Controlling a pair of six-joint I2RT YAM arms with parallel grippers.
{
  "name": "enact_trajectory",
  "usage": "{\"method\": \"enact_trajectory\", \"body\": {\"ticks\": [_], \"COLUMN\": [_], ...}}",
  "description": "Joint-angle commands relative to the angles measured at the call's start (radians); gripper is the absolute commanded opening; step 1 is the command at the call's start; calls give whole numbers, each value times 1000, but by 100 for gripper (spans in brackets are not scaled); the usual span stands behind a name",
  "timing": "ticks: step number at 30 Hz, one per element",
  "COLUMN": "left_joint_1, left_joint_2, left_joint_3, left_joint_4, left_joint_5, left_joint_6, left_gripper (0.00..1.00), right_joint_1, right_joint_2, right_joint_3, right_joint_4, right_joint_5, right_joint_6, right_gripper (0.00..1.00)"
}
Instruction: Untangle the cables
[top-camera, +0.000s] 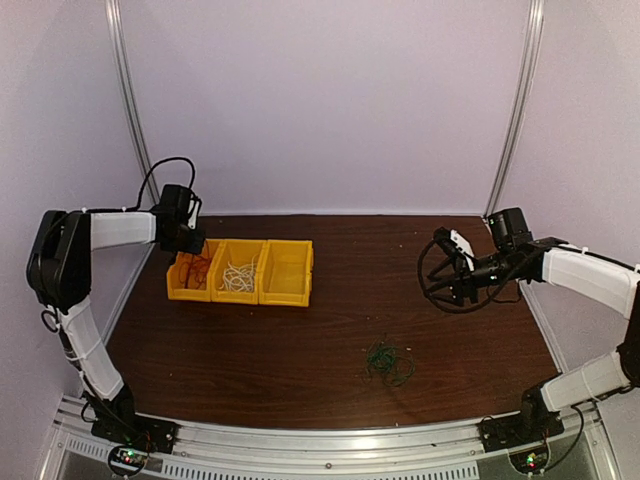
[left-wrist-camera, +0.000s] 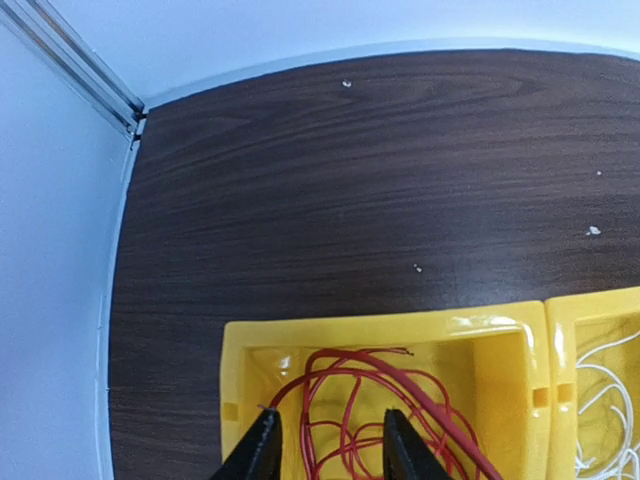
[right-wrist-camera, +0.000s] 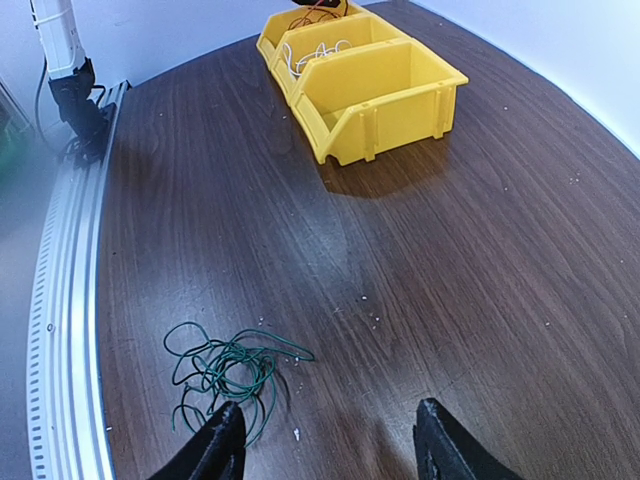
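The green wire (top-camera: 388, 362) lies in a loose coil on the bare table (top-camera: 300, 350), near the front edge and well apart from the yellow bins (top-camera: 288, 297). The red wire (left-wrist-camera: 370, 400) sits in the left bin and the white wire (top-camera: 238, 277) in the middle one.

Your left claw (left-wrist-camera: 325, 415) hangs over the red wire with its jaws narrowly apart. Nothing looks pinched, but one strand touches a fingertip, so lifting could snag it and drag the wire out.

Your right claw (right-wrist-camera: 330, 410) is wide and empty, high above the table, behind and to the right of the green coil. A shallow grab may catch only one loop and tighten the rest.

Count: three wire bundles, three bins with one empty, two claws.
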Motion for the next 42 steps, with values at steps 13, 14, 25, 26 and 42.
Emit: {"method": "enact_trajectory", "body": {"ticks": [13, 14, 25, 26, 42], "left_joint_1": [-72, -107, -443, -461, -516], "left_joint_2": [-571, -614, -748, -724, -585], "left_joint_3": [-184, -207, -488, -491, -529], "left_joint_4": [2, 35, 394, 387, 418], "left_joint_5": [242, 272, 514, 490, 427], "left_joint_6": [-32, -22, -139, -142, -155], "left_gripper": [48, 48, 47, 46, 43], "right_joint_1": [41, 60, 327, 341, 449], "right_joint_2": [57, 81, 177, 188, 280], "right_joint_3": [68, 86, 95, 100, 112], "right_joint_4": [-134, -166, -243, -249, -161], "right_joint_5": [65, 82, 300, 324, 583], "right_joint_6": [-125, -142, -212, -219, -292], "right_gripper": [52, 49, 44, 42, 46]}}
